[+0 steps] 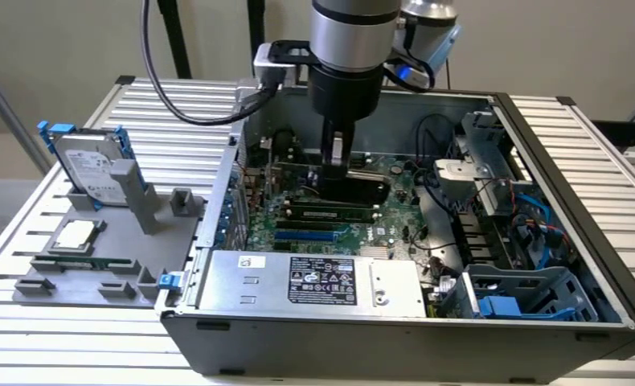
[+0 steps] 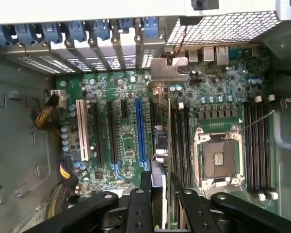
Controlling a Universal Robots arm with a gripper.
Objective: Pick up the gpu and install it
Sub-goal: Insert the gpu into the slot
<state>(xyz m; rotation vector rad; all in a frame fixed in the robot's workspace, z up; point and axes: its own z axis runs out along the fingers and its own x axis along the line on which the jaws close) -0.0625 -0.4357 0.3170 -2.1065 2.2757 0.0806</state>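
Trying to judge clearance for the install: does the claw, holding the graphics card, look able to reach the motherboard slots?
Probably yes. The claw, shut on the graphics card, hangs inside the open case just over the motherboard, and no cable or part crosses the slots beneath it.

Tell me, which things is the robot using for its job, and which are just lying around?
For the job: gpu, held in the jaws; motherboard underneath it.
Lying about: hard drive, square silver chip and RAM stick, on the grey tray beside the case.
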